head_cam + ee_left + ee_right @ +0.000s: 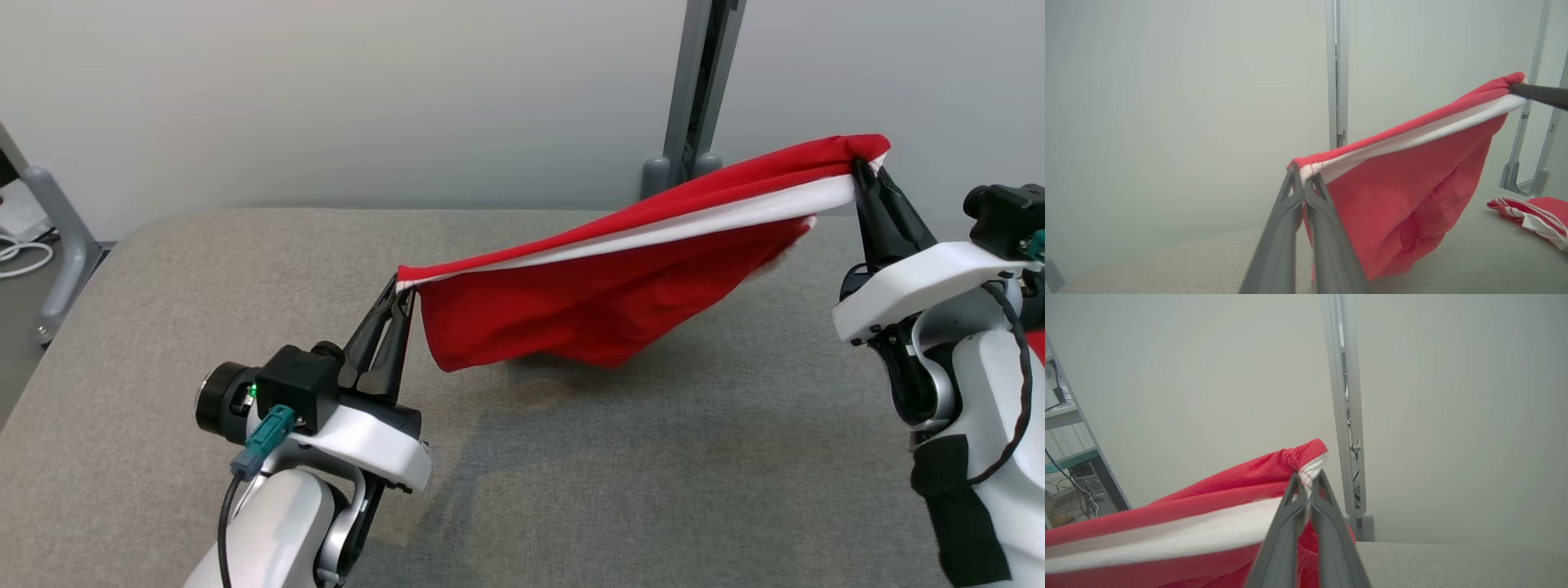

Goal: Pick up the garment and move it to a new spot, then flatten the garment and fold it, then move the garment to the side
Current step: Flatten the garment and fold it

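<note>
1. Currently the left gripper (398, 287), two long dark fingers, stands over the left half of the grey woven-fabric table (571, 490). It is pinched tight on one top corner of the red knit garment (604, 314), which has a white band along its upper edge. No gap shows between the fingers.
2. Between the arms the garment hangs above the table's middle, its top edge pulled into a taut sloping line, lower at the left and higher at the right. The cloth is soft and limp, and its body sags below that line in a loose pouch of folds. A shadow lies right under it, but I cannot tell whether the lowest fold brushes the table.
3. Near the table's far right edge the right gripper (864, 167) is raised and clamped shut on the opposite top corner, where the cloth gathers into a small bunched knot.
4. Farther right, a second red-and-white cloth (1531, 214) lies folded on the table.
5. The likely risks:
   - Each grip holds only a thin corner, so pulling the arms farther apart could slip the smooth knit free on one side.
   - Lowering it with the pouch slack would probably trap folds underneath, so it would not lie flat.
   - Setting it down too far right could lay it over the second cloth.
</note>
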### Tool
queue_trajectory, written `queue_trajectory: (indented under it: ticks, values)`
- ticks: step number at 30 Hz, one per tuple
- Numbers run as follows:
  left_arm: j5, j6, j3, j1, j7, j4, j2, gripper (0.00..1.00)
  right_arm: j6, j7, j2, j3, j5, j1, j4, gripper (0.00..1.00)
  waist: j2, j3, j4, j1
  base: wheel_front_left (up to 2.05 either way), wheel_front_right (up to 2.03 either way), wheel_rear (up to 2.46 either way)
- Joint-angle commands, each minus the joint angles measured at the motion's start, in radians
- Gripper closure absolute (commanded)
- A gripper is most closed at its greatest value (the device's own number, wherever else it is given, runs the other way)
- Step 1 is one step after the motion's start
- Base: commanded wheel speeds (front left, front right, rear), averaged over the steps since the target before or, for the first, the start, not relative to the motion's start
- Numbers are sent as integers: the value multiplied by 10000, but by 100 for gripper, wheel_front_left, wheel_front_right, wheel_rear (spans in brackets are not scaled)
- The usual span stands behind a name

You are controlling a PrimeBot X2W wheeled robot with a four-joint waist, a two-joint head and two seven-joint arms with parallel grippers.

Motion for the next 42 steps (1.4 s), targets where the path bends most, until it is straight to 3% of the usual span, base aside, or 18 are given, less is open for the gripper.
queue_trajectory:
  ticks: [1,6,11,18,21,24,26,31,37,42]
  values:
    - [34,138,110,-138,-56,-163,99,100,-6,231,263,-401,-207,243,-294,100,0,-118,-116,0,0,0,0]
    - [-21,350,211,49,-40,-649,122,100,-6,1176,946,-1661,-505,756,-1642,100,0,-281,-282,0,0,0,0]
    - [-179,362,160,272,128,-915,116,100,-6,2024,1096,-2345,506,1311,-2560,100,0,-265,-360,0,0,0,0]
    - [-543,226,283,-60,489,-998,179,100,-6,2312,1090,-2569,2381,946,-2236,100,0,194,-448,0,0,0,0]
    - [-602,38,294,-436,695,-915,242,100,-4,2292,1091,-2529,2653,475,-1853,100,0,481,-460,0,0,0,0]
    - [-747,-307,359,-1388,1072,-688,277,100,-3,2205,1098,-2289,3077,-673,-1119,100,0,1078,-479,0,0,0,0]
    - [-901,-701,542,-2739,1405,-253,302,100,-3,1962,1100,-1987,3600,-2268,-143,100,0,1790,-513,0,0,0,0]
    - [-1123,-1191,1020,-5411,1644,1011,235,100,-1,994,1108,-1272,4525,-5264,1752,100,0,3057,-528,0,0,0,0]
    - [-1045,-1360,1415,-8338,917,2629,-163,100,0,-504,1127,-144,6231,-8044,3205,100,0,4406,-391,0,0,0,0]
    - [-988,-1415,1682,-9801,-30,3739,-639,100,0,-1481,1118,801,7524,-8803,3314,100,0,5154,-226,0,0,0,0]
